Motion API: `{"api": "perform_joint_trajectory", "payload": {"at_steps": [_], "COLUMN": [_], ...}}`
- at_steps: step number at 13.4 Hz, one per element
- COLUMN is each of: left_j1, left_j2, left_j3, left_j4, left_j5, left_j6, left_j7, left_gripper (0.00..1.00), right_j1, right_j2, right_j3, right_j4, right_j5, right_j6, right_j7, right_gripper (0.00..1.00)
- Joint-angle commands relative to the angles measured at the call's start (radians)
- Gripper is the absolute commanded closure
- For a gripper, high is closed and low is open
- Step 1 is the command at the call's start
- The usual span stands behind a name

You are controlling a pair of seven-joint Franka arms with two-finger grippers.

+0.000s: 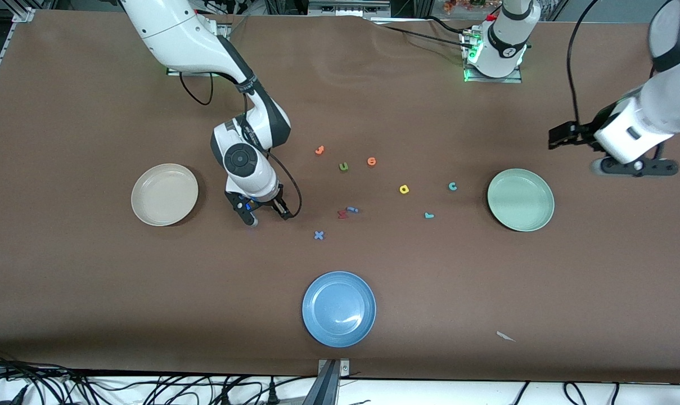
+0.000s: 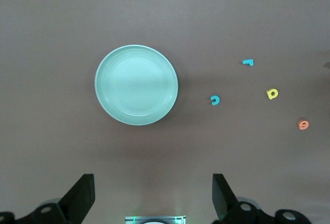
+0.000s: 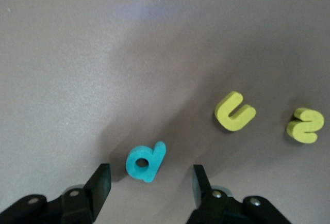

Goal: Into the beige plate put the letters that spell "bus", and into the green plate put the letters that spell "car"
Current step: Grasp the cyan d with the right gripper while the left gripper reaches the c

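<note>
Two plates for the task lie empty at mid-height in the front view. The beige plate (image 1: 165, 194) is toward the right arm's end of the worktop (image 1: 92, 292) and the green plate (image 1: 520, 199) toward the left arm's end. A blue plate (image 1: 339, 309) sits low in the centre of the frame, nearest the camera.

We see the right hand (image 1: 268, 218) down close to the worktop, just beside the beige plate on its centre-of-frame side. Its wrist view shows the fingers (image 3: 103, 182) parted, with the teal b (image 3: 146, 162) lying flat between them and a gap on each side, so nothing is gripped. The yellow u (image 3: 235, 112) and yellow s (image 3: 305, 126) lie near the b, apart from each other. The arm hides all three in the front view.

We find the yellow a (image 1: 404, 189), teal c (image 1: 453, 186) and teal r (image 1: 428, 215) between the frame's centre and the green plate. The c is closest to the plate, and the r is nearer the camera than the other two.

Loose in the middle are an olive letter (image 1: 343, 166), two orange letters (image 1: 372, 162), a dark red letter (image 1: 342, 214) and a blue x (image 1: 318, 235).

We see the left hand (image 1: 553, 138) moving through the air with its fingers wide and empty, over bare worktop above the green plate in the frame.
</note>
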Motion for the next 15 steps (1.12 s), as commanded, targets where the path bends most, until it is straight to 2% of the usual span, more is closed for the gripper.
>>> {"api": "perform_joint_trajectory", "payload": {"at_steps": [1,4,7,13,15], "left_j1": [-0.029,-0.055,-0.072,-0.118,-0.124], "left_j2": [-0.003,-0.001,0.022,0.14,0.164], "left_j3": [0.001,0.0,0.0,-0.002,-0.002], "left_j4": [-0.101,-0.226,-0.306,-0.337,-0.384], "left_j5": [0.004,0.004,0.004,0.004,0.004], "left_j6": [0.124,0.304,0.439,0.594,0.69], "left_j7": [-0.022,-0.047,-0.051,-0.11,-0.111], "left_gripper": [0.0,0.0,0.0,0.0,0.0], "right_j1": [0.015,0.015,0.015,0.014,0.014], "right_j2": [0.008,0.01,0.011,0.008,0.004], "right_j3": [-0.009,-0.013,-0.015,-0.018,-0.024], "right_j4": [-0.011,-0.011,-0.011,-0.011,-0.011], "right_j5": [0.01,0.001,-0.017,-0.053,-0.069], "right_j6": [0.025,0.04,0.041,0.038,0.034], "right_j7": [0.011,0.003,0.0,-0.003,-0.003], "right_gripper": [0.28,0.28,0.28,0.28,0.28]}}
